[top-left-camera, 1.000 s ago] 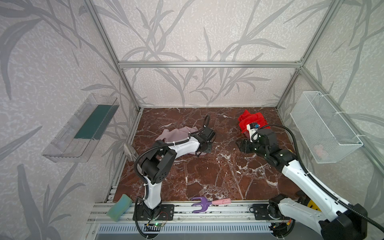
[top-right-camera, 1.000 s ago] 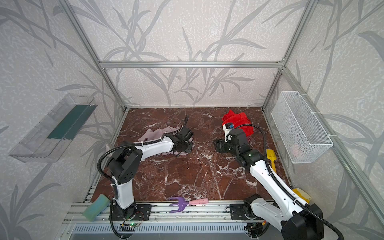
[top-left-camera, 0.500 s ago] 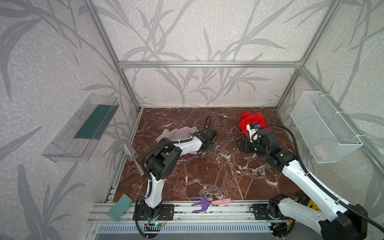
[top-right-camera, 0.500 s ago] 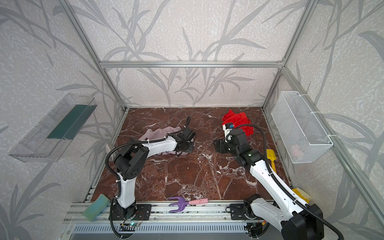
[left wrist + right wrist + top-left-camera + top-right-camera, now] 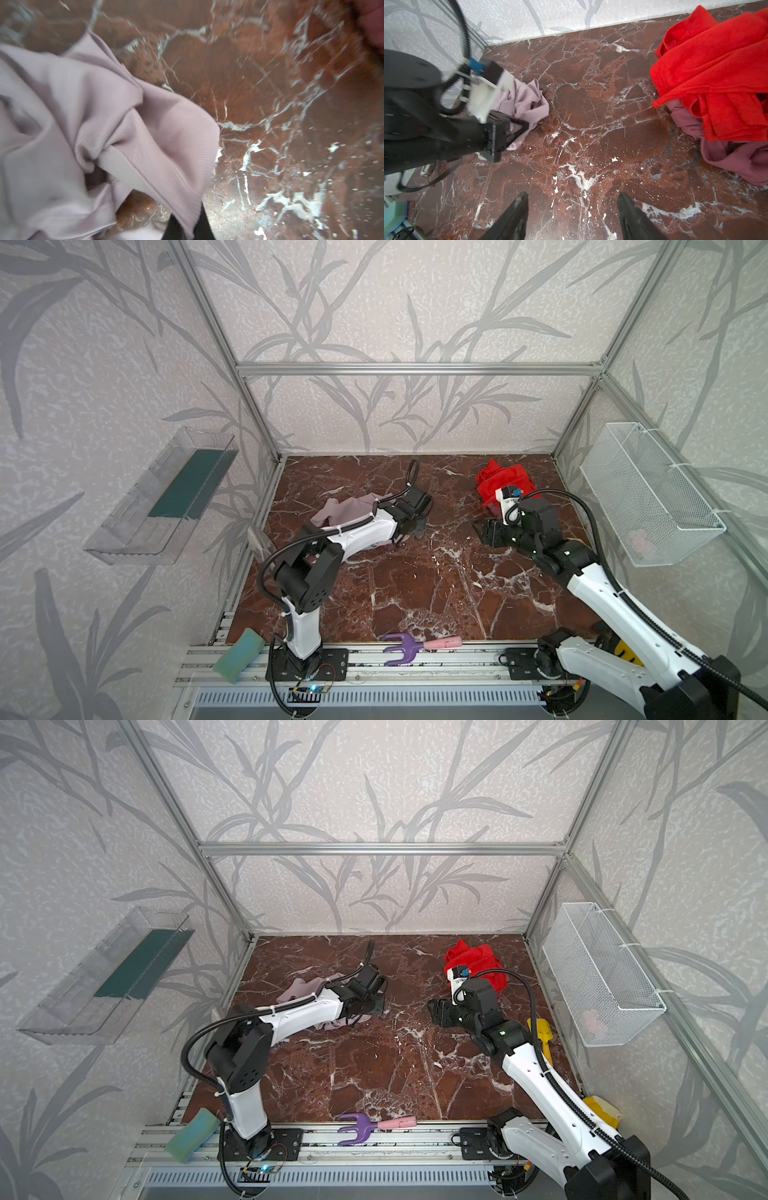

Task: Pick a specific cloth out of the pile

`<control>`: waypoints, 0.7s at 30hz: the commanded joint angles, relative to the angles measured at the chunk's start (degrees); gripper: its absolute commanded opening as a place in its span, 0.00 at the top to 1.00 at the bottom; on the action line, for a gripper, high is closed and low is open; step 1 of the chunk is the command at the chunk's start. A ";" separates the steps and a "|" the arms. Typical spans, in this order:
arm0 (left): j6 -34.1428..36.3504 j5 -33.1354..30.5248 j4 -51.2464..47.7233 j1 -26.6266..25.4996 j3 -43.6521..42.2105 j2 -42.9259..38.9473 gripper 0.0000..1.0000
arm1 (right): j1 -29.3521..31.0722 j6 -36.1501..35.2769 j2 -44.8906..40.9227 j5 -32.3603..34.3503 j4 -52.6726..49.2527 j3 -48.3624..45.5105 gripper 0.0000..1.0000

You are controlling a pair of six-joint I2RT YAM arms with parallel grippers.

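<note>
Since a second ago, the left gripper (image 5: 417, 526) has closed its jaws, while both arms have barely shifted. It now pinches a fold of the lilac-pink cloth (image 5: 347, 510). In the left wrist view the fabric runs down between the dark fingers (image 5: 174, 228). The cloth lies crumpled on the left half of the marble tabletop (image 5: 415, 593), partly under the left forearm. It is well apart from the pile (image 5: 505, 485) at the back right, where a red cloth (image 5: 716, 72) lies over a rose-mauve cloth (image 5: 737, 162). The right gripper (image 5: 572, 196) hovers low over bare marble near the pile, jaws wide, holding nothing.
</note>
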 commanded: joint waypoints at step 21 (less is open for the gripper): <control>-1.29 -0.43 -0.87 25.57 -15.18 -23.53 1.00 | -0.14 0.85 5.21 -4.32 2.49 4.90 0.33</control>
